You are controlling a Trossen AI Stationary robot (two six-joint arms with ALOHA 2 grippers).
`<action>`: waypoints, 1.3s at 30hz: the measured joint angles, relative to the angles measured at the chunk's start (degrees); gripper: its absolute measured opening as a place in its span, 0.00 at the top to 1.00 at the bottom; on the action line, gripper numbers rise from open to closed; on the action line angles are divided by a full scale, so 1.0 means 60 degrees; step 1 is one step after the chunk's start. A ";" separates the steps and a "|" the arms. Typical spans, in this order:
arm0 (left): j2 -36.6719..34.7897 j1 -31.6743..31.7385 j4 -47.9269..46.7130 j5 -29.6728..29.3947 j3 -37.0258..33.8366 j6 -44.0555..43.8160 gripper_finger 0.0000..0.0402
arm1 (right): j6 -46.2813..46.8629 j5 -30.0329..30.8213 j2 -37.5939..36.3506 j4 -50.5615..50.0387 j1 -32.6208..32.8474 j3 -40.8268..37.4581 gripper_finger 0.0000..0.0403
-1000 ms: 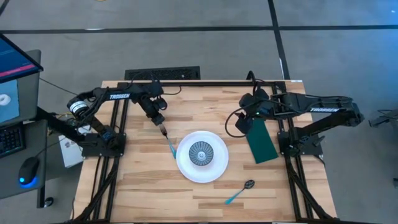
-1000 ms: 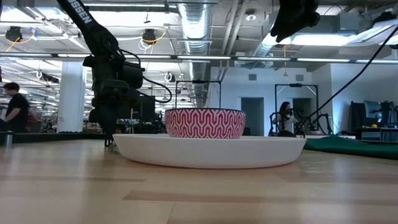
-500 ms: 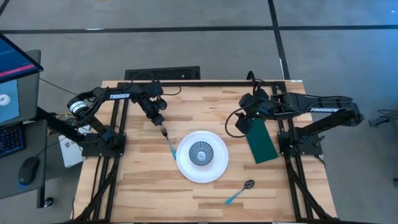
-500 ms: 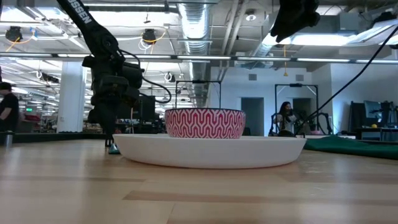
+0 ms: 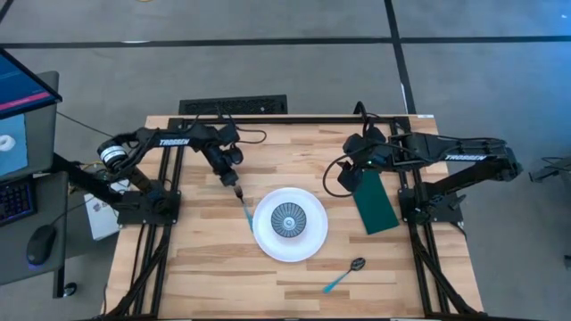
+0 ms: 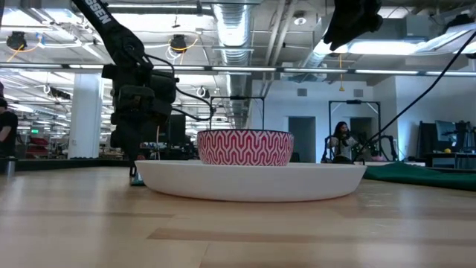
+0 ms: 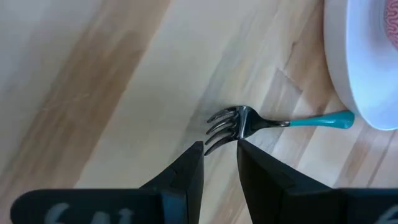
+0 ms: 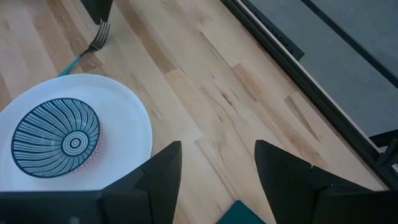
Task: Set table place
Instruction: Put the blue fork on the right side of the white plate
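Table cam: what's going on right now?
The robot is setting a place. The left gripper hovers just off the fork, which lies flat left of the white plate, fingers nearly closed but not gripping. The bowl sits on the plate. The right gripper waits open above the green cloth; the spoon lies unplaced near the front edge.

bowl (image 5: 289,219) on plate (image 5: 268,241) | fork (image 5: 243,206) left | cloth (image 5: 376,204) right | spoon (image 5: 345,273) front-right

The tabletop (image 5: 294,276) is showing pale wooden planks with a smooth matt grain. The plate (image 5: 290,245) is looking glossy white, like glazed ceramic. The fork (image 7: 273,121) is gleaming with dark metal tines and a smooth turquoise handle. The cloth (image 5: 376,205) is lying matt dark green.
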 joint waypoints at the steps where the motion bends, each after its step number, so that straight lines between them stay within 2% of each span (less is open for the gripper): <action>1: 0.0000 -0.0075 0.0023 -0.0075 0.0000 -0.0059 0.78 | 0.0000 0.0001 0.0001 0.0001 0.0000 0.0000 0.44; 7: -0.0001 -0.0251 0.0092 -0.0640 0.0000 -0.0166 0.78 | 0.0000 0.0001 0.0001 0.0001 0.0000 0.0000 0.44; 14: -0.0004 -0.0325 0.0546 -0.0161 0.0000 -0.0180 0.78 | 0.0000 0.0001 -0.0003 0.0001 0.0000 0.0000 0.44; 39: 0.0222 -0.0922 0.0930 -0.0726 -0.0029 -0.0107 0.78 | 0.0000 0.0001 -0.0003 -0.0068 0.0000 0.0000 0.44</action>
